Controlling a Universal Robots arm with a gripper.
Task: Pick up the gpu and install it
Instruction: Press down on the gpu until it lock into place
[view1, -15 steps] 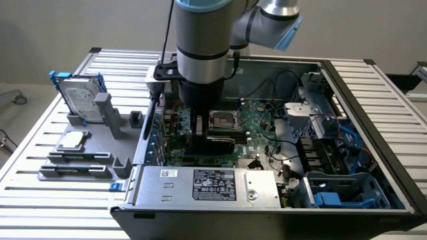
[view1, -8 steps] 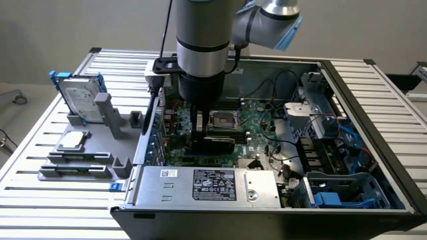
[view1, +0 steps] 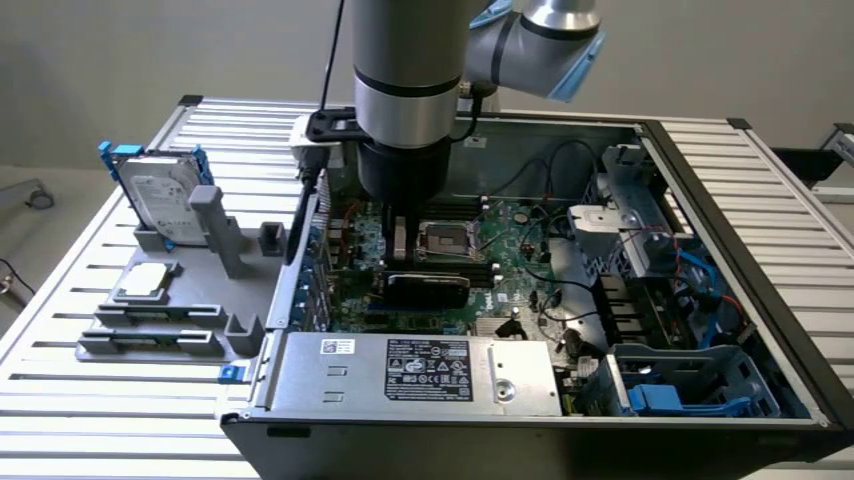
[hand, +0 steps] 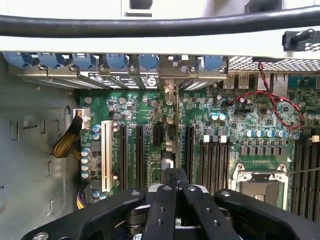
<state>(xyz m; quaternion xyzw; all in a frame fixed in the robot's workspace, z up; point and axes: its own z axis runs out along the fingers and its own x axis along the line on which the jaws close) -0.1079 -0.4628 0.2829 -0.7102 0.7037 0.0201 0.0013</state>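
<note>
Silver arm, black tool

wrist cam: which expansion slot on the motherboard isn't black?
The long slot nearest the yellow cable bundle. It alone is white; the other slots alongside it are black.

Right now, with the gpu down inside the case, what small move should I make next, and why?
Probably a slow, straight push down. The gripper is shut on nothing above the gpu, which sits edge-down in an expansion slot, and it does not look fully seated; confirm it lines up with the slot first.
</note>
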